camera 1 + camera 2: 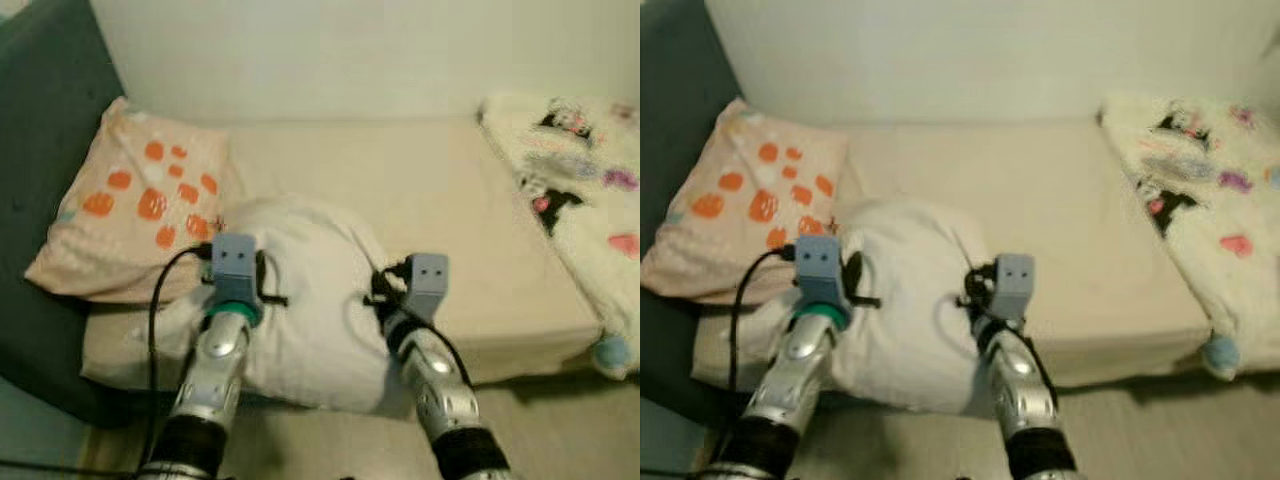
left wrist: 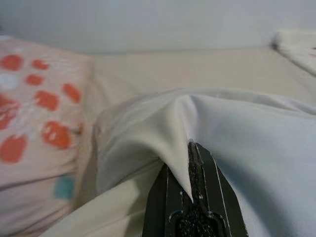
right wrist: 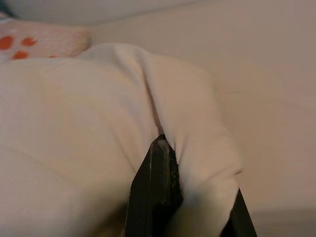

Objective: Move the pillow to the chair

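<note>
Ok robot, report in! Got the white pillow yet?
Left claw shut on white pillow. Right claw pinching its other side. Pillow held up at bed's front edge, beside orange-spotted pillow. No chair seen.

Silver arms (image 1: 215,365), blue-grey wrist boxes (image 1: 233,262), black cables (image 1: 155,300)

The right hand (image 3: 185,197) rises from the bottom centre of the frame, its two black fingers (image 3: 153,192) standing apart around a thick fold of the white pillow (image 3: 89,123), with cloth bunched between and beside them. The pillow takes up the left and middle of the frame, creased along a line running up from the fingers. Behind it the beige bed (image 3: 261,74) spreads across the right and top, and a pale pillow with orange spots (image 3: 39,42) lies at the upper left.
</note>
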`<state>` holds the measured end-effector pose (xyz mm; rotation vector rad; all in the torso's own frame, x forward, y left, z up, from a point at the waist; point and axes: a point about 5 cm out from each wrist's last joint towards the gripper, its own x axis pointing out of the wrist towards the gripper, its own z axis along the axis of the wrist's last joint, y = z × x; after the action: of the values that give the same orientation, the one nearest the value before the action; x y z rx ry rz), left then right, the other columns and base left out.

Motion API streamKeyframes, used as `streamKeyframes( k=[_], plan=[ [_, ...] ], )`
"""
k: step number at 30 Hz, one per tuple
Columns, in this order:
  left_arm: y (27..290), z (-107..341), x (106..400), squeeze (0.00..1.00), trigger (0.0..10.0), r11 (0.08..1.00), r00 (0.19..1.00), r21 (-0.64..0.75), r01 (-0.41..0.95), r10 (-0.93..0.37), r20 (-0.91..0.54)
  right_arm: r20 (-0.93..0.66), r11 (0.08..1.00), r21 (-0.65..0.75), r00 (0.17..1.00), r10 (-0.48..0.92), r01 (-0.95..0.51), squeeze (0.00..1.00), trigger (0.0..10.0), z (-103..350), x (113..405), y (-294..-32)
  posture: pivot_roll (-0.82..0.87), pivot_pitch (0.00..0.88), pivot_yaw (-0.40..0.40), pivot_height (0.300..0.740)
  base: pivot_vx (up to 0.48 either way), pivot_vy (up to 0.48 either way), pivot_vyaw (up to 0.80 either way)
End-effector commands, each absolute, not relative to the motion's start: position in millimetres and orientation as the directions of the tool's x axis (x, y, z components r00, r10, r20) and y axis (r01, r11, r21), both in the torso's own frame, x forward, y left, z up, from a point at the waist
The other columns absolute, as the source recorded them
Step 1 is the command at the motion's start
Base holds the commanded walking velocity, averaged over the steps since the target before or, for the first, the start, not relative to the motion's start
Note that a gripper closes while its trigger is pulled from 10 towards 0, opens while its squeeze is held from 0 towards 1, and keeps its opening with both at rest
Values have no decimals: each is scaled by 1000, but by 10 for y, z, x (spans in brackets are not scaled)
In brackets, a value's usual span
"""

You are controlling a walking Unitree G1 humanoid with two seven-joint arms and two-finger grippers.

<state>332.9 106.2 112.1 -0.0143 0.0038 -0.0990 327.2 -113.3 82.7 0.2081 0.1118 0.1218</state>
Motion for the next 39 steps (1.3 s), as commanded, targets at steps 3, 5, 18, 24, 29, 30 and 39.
streamKeyframes(
  k=[3,5,18,24,29,30,39],
  plan=[
    [994,1117,3326,0,10000,990,990,-1,141,-141,3,-33,969,209,989,145,-135,0,10000,925,3291,-1078,26,0,44,740,0,0,-800],
    [997,1112,3322,0,10000,990,990,-2,140,-140,3,-34,968,208,988,148,-138,0,10000,924,3291,-1072,24,0,43,740,0,0,-800],
    [981,1089,3298,0,10000,990,990,-4,144,-144,6,-27,971,204,990,136,-127,0,10000,923,3275,-1115,12,0,52,740,0,0,-800],
    [1010,1163,3336,0,10000,991,991,-14,132,-131,35,-10,970,217,993,115,-110,0,10000,959,3282,-1145,8,0,62,740,0,0,-800],
    [996,1265,3381,0,10000,991,989,-32,133,-130,74,1,971,218,994,106,-103,0,10000,978,3284,-1166,6,0,71,740,0,0,-800],
    [991,1282,3387,0,10000,990,988,-35,134,-131,80,4,971,218,995,104,-102,0,10000,983,3284,-1170,6,0,71,740,0,0,-800],
    [943,1427,3398,0,10000,984,976,-64,164,-153,152,60,970,230,996,72,-84,0,10000,1104,3297,-1213,3,0,88,740,0,0,-800]
  ],
)
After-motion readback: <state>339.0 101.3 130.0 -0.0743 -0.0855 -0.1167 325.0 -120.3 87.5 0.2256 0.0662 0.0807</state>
